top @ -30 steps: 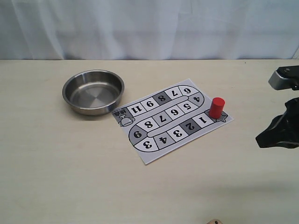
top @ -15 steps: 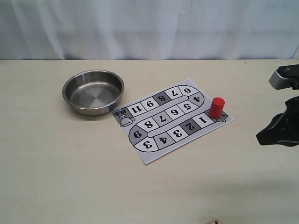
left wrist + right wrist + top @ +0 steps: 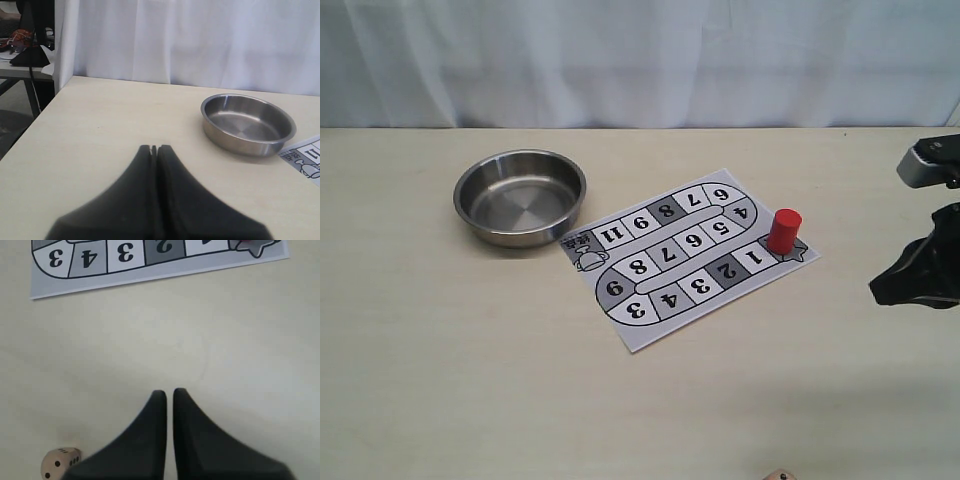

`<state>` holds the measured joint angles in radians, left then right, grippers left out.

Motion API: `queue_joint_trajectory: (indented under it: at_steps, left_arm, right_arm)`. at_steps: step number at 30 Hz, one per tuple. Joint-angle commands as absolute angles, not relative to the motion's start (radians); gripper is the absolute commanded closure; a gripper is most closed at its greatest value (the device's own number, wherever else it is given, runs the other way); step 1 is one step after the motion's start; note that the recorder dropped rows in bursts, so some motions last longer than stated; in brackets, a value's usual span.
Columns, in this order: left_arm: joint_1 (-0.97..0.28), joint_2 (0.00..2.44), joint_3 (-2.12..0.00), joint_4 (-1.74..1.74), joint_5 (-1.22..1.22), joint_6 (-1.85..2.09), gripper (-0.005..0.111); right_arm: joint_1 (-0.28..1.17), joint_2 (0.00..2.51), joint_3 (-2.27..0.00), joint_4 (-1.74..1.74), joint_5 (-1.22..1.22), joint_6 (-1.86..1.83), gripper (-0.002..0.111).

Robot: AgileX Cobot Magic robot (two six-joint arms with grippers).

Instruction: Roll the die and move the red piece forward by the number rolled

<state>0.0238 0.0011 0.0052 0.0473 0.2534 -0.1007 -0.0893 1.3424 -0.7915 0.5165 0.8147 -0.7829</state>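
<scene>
The red piece stands upright on the star square at the right end of the numbered paper board, beside square 1. The die lies on the table at the very front edge of the exterior view; in the right wrist view the die rests beside the fingers, not between them. My right gripper hovers over bare table in front of the board, its jaws a sliver apart and holding nothing. It shows at the right edge as the right gripper. My left gripper is shut and empty, well short of the bowl.
A round steel bowl sits left of the board, its inside holding nothing; the bowl is also in the left wrist view. A white curtain closes off the back. The table's left edge drops to the floor.
The right arm has drifted slightly to the right and up at the edge of the exterior view. The red piece, die and bowl have not moved.
</scene>
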Motion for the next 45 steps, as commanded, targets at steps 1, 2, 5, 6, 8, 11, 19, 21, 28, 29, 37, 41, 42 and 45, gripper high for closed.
queue_joint_trajectory:
  at_steps: [1, 2, 5, 6, 8, 11, 19, 21, 28, 29, 37, 41, 42, 45]
  left_arm:
    - [0.024, 0.0, 0.0, 0.051, 0.242, -0.1, 0.107]
    - [0.024, 0.0, 0.0, 0.051, 0.242, -0.1, 0.107]
    - [0.024, 0.0, 0.0, 0.051, 0.242, -0.1, 0.107]
    - [0.024, 0.0, 0.0, 0.051, 0.242, -0.1, 0.107]
    - [0.024, 0.0, 0.0, 0.051, 0.242, -0.1, 0.107]
    - [0.024, 0.0, 0.0, 0.051, 0.242, -0.1, 0.107]
    - [0.024, 0.0, 0.0, 0.049, 0.242, -0.1, 0.107]
    - [0.024, 0.0, 0.0, 0.049, 0.242, -0.1, 0.107]
    - [0.024, 0.0, 0.0, 0.049, 0.242, -0.1, 0.107]
    - [0.024, 0.0, 0.0, 0.049, 0.242, -0.1, 0.107]
    - [0.024, 0.0, 0.0, 0.049, 0.242, -0.1, 0.107]
    - [0.024, 0.0, 0.0, 0.049, 0.242, -0.1, 0.107]
    - [0.024, 0.0, 0.0, 0.049, 0.242, -0.1, 0.107]
    - [0.024, 0.0, 0.0, 0.049, 0.242, -0.1, 0.107]
  right_arm:
    - [-0.09, 1.335, -0.788, 0.506, 0.766, -0.787, 0.104]
    - [-0.09, 1.335, -0.788, 0.506, 0.749, -0.772, 0.104]
    - [-0.09, 1.335, -0.788, 0.506, 0.7, -0.744, 0.104]
    - [-0.09, 1.335, -0.788, 0.506, 0.685, -0.744, 0.104]
    - [-0.09, 1.335, -0.788, 0.506, 0.661, -0.744, 0.104]
    - [-0.09, 1.335, -0.788, 0.506, 0.632, -0.743, 0.104]
    - [-0.09, 1.335, -0.788, 0.506, 0.592, -0.71, 0.104]
    - [-0.09, 1.335, -0.788, 0.506, 0.592, -0.71, 0.104]
    - [-0.09, 1.335, -0.788, 0.506, 0.591, -0.71, 0.104]
    - [-0.09, 1.335, -0.788, 0.506, 0.591, -0.71, 0.104]
    - [-0.09, 1.335, -0.788, 0.497, 0.558, -0.667, 0.104]
    - [-0.09, 1.335, -0.788, 0.448, 0.542, -0.59, 0.104]
    - [-0.09, 1.335, -0.788, 0.442, 0.542, -0.583, 0.104]
    - [-0.09, 1.335, -0.789, 0.435, 0.56, -0.581, 0.104]
